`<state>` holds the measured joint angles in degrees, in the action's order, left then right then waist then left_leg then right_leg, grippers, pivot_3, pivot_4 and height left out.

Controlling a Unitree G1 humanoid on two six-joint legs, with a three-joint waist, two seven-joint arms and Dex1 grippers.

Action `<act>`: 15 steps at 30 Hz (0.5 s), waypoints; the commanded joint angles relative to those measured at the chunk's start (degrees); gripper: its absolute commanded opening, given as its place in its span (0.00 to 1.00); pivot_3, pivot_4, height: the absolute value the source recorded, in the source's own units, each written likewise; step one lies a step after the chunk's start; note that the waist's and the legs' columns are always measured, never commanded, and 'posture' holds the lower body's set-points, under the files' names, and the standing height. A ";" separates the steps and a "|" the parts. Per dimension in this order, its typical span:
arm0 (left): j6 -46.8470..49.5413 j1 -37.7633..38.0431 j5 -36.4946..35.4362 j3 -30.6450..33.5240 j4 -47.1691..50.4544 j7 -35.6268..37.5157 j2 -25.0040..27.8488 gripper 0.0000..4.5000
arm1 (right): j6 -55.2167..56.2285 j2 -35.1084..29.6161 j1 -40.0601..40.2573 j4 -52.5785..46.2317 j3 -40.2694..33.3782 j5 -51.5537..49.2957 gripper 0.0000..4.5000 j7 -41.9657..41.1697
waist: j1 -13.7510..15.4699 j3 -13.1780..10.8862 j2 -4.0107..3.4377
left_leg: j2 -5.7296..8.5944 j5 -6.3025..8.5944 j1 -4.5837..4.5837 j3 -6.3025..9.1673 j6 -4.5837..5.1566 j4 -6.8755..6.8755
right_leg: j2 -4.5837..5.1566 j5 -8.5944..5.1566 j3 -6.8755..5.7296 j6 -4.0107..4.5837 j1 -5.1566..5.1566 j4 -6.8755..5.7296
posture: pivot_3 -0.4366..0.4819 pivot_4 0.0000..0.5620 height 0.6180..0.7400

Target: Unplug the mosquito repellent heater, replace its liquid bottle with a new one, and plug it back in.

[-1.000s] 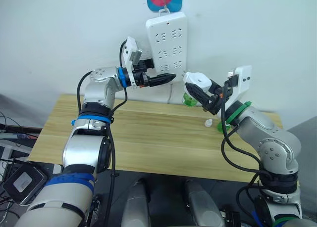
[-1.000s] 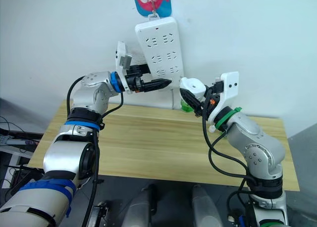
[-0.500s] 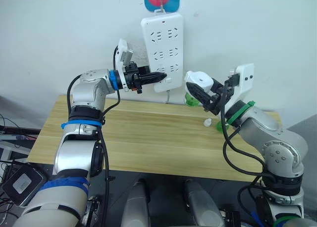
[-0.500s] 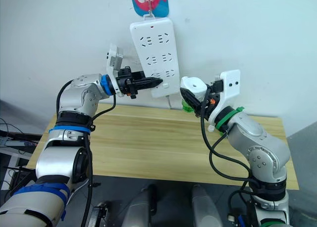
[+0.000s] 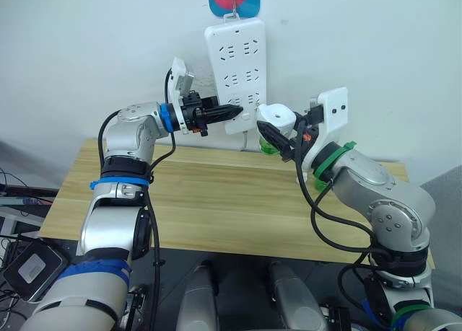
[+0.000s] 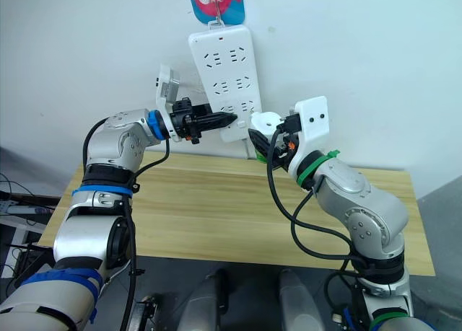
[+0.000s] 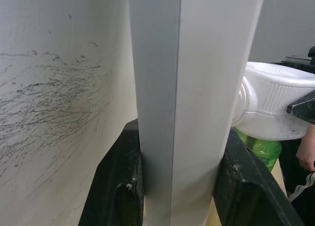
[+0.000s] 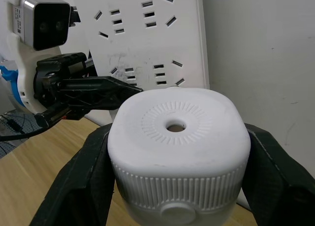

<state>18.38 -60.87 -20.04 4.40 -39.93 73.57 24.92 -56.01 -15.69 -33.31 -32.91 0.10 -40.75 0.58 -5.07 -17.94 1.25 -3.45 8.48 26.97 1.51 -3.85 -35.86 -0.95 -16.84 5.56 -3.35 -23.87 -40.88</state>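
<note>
Holding the mosquito repellent heater (image 8: 177, 174) clamped in my right hand (image 6: 261, 145), green bottle (image 5: 268, 145) hanging under it, up in the air just beside the power strip's (image 5: 236, 71) lower edge, prob. so its plug can line up w/ a socket. My left hand (image 5: 232, 112) pinches the strip's side edge, I'd say to steady it since it only hangs off a hook on the white wall (image 5: 86, 50). Wooden surface (image 5: 216, 201) sits below, well apart from the heater.

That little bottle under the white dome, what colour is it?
The bottle is green, clearest in the left wrist view.
</note>
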 commanded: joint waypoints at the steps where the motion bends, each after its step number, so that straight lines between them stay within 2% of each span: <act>1: -0.88 0.01 -0.90 0.19 2.42 0.76 -0.11 0.30 | 1.03 1.54 -1.93 -0.56 -0.68 0.93 0.69 0.46 | -0.01 0.00 0.00 | 0.00 0.00 0.00 0.00 0.00 -0.01 | 0.00 0.00 0.00 0.00 0.00 -0.01 | 0.35 0.45 1.00; 15: -0.95 0.27 -0.95 -0.05 2.97 0.51 -0.10 0.30 | 0.48 3.91 -5.35 0.56 -0.92 2.45 0.69 -0.16 | -0.08 0.00 0.00 | -0.01 0.00 -0.01 -0.01 0.00 -0.06 | -0.01 0.00 0.01 0.00 -0.01 -0.07 | 0.36 0.46 1.00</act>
<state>17.74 -60.63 -19.96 4.45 -39.90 72.98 25.17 -56.13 -12.37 -36.80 -31.43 0.03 -38.97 0.12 -5.15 -17.94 1.25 -3.46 8.48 26.96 1.50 -3.85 -35.93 -0.96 -16.83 5.57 -3.35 -23.88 -40.95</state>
